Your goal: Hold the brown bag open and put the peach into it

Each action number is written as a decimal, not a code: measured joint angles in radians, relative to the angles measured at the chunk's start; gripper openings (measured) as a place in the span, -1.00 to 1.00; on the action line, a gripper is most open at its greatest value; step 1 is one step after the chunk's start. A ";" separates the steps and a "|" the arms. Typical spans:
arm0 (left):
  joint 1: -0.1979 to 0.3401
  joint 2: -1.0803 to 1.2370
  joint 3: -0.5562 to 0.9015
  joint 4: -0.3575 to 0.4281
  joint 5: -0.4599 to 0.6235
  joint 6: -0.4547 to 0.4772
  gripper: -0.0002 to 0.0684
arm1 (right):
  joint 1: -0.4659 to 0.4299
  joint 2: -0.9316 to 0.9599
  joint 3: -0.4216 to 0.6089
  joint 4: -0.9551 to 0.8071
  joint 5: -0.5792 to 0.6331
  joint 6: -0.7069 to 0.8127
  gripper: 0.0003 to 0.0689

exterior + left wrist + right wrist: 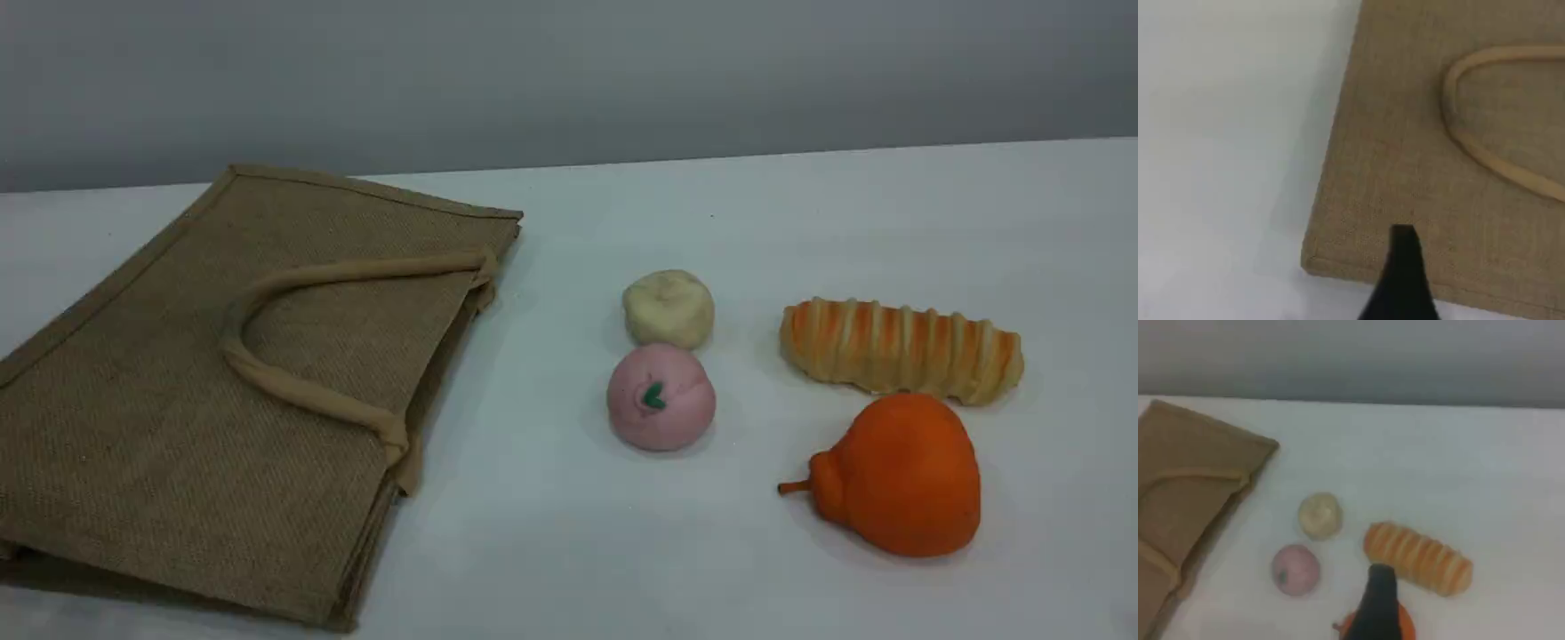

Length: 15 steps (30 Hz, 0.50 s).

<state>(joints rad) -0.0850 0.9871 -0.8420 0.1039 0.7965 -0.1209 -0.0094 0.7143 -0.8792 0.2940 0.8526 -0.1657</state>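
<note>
The brown bag [222, 382] lies flat and closed on the left of the white table, one beige handle [293, 389] looped across its top face. Right of it sits the pink peach [661, 397], its green leaf mark facing up. No arm appears in the scene view. The left wrist view looks down on the bag [1438, 167], with my left gripper's dark fingertip [1405, 260] hovering over the bag's near edge. The right wrist view shows the peach [1296, 569] ahead and left of my right gripper's fingertip [1379, 600]. Neither gripper holds anything.
A cream bun [669, 308] sits just behind the peach, nearly touching it. A striped orange bread roll [901, 349] and an orange pear-shaped fruit [898, 476] lie further right. A grey wall runs along the table's far edge.
</note>
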 joint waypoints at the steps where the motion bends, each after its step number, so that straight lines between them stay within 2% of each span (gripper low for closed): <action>1: 0.000 0.038 -0.011 0.000 -0.005 0.000 0.56 | 0.000 0.019 0.000 0.000 -0.016 0.000 0.71; 11: 0.000 0.355 -0.133 -0.001 -0.059 0.000 0.56 | 0.000 0.194 0.000 -0.006 -0.061 -0.001 0.71; 15: 0.000 0.457 -0.169 -0.030 -0.082 -0.012 0.56 | 0.000 0.268 -0.007 -0.006 -0.086 -0.011 0.71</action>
<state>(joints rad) -0.0850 1.4437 -1.0105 0.0742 0.7144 -0.1327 -0.0094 0.9821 -0.8862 0.2877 0.7669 -0.1765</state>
